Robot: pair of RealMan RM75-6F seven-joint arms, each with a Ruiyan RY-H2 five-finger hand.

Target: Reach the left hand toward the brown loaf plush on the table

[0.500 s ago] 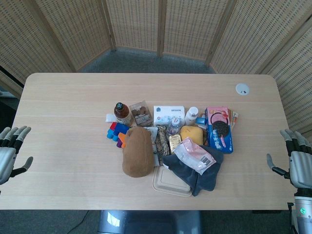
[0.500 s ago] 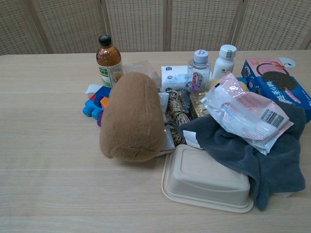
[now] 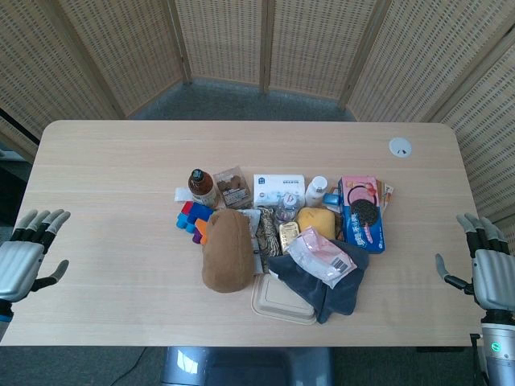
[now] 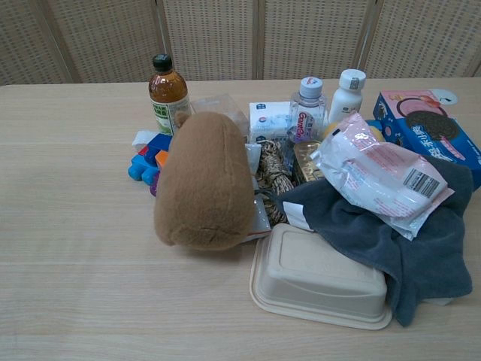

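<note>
The brown loaf plush (image 3: 226, 250) lies lengthwise in the middle of the table, at the left side of a heap of goods; the chest view shows the brown loaf plush (image 4: 204, 180) close up. My left hand (image 3: 26, 260) hovers at the table's left edge, well left of the plush, fingers spread and empty. My right hand (image 3: 486, 266) is at the right edge, also spread and empty. Neither hand appears in the chest view.
Around the plush are a brown bottle (image 3: 201, 186), coloured blocks (image 3: 191, 218), a tissue pack (image 3: 278, 190), a beige lidded tray (image 3: 282, 299), a grey cloth (image 3: 328, 283) under a pink packet (image 3: 322, 256), and a cookie box (image 3: 362, 211). A white disc (image 3: 400, 146) sits far right.
My left hand has moved inward to the right, a little over the table's edge. My right hand has barely moved. The objects have not moved.
</note>
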